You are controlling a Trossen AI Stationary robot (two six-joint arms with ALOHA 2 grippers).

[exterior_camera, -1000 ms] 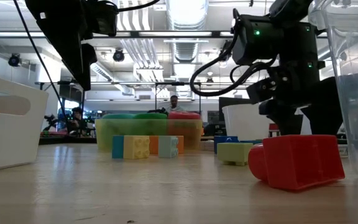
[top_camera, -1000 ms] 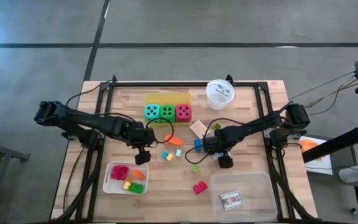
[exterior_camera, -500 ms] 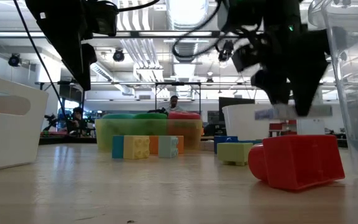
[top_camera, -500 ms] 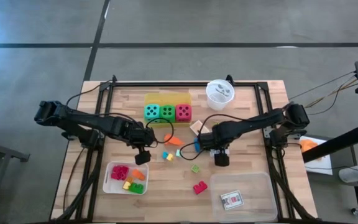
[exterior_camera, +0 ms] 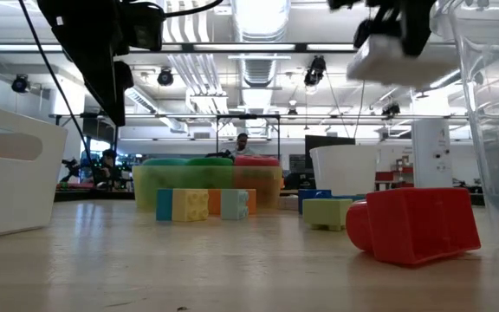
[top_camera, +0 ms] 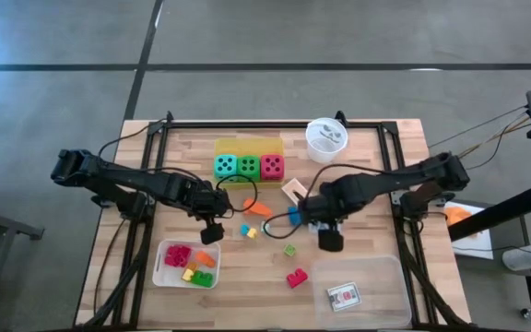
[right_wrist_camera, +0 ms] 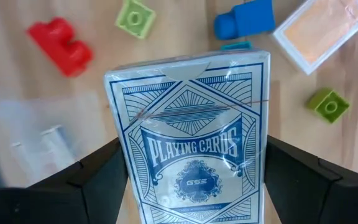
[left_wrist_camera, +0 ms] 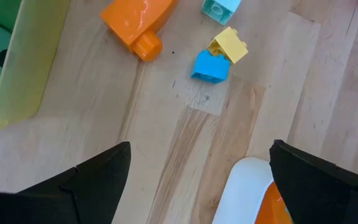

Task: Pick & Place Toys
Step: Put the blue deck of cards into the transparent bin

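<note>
My right gripper (top_camera: 330,242) is shut on a blue-and-white pack of playing cards (right_wrist_camera: 194,149), high above the table between the blocks and the clear tray (top_camera: 358,288); the pack also shows at the top of the low view (exterior_camera: 397,56). My left gripper (top_camera: 212,232) is open and empty above the table, beside the white tray (top_camera: 166,267) of blocks. A red block (top_camera: 296,277), a green block (top_camera: 289,250), a blue block (top_camera: 294,213) and an orange block (top_camera: 258,208) lie on the table. Three dice (top_camera: 248,167) sit in the yellow tray. My right gripper pinches the pack's two long sides (right_wrist_camera: 120,155) between its two fingers (right_wrist_camera: 297,177), which come from above and point down. The pack is lifted clear of the table, its printed face toward the wrist camera.
A round white cup (top_camera: 326,138) stands at the far side. Another card pack (top_camera: 344,295) lies in the clear tray. A small clear case (top_camera: 293,190) lies near the blue block. A blue-and-yellow block pair (left_wrist_camera: 217,57) lies to the right of my left gripper.
My right gripper has gone up from table height, behind the red block, with the card pack between its fingers. The pack is now lifted well clear of the table.
</note>
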